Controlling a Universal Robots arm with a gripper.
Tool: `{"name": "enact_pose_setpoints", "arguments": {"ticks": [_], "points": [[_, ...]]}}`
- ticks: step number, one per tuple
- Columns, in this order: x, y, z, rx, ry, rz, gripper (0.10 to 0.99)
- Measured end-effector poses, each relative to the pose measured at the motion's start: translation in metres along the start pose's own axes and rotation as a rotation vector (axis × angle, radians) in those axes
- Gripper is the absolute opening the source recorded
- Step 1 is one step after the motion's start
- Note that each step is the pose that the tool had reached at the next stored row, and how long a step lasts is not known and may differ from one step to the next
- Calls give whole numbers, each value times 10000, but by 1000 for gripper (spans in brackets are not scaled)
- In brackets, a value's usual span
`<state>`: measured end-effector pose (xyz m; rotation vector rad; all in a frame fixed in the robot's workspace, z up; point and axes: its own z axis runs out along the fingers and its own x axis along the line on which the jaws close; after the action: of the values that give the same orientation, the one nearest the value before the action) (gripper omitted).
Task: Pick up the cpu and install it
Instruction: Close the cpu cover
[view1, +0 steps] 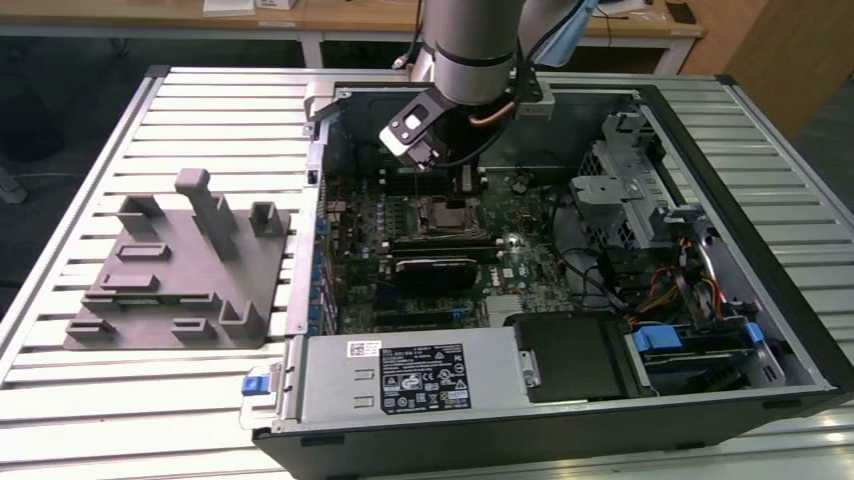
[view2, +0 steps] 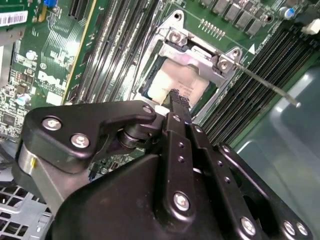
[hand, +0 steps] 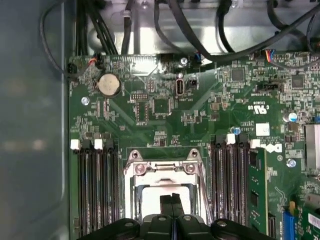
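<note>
Gripper (hand: 172, 199): jaws clenched tip to tip, nothing between them. 
Cpu (view2: 165, 82): pale square lying flat in the socket frame (hand: 162, 167), directly under the jaw tips; whether they touch it cannot be told. 
Motherboard (hand: 165, 105): carries the socket. 
Open computer case (view1: 747, 130): on the slatted table (view1: 200, 120).

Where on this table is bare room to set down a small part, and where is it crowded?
Bare slats of the table lie between the grey fixture and the far edge, at the exterior view's left, and along the near edge before the fixture. Inside the computer case it is crowded: motherboard, cables, and the pincer above the socket.
</note>
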<state>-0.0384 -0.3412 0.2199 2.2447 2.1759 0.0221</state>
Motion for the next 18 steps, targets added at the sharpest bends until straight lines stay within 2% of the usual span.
{"name": "enact_pose_setpoints", "arguments": {"ticks": [7, 11, 18], "points": [[-1, -19, 1, 0, 1, -102, 106], [-1, -19, 3, 1, -1, -750, 106], [-1, -19, 8, -1, -54, -2002, 106]]}}
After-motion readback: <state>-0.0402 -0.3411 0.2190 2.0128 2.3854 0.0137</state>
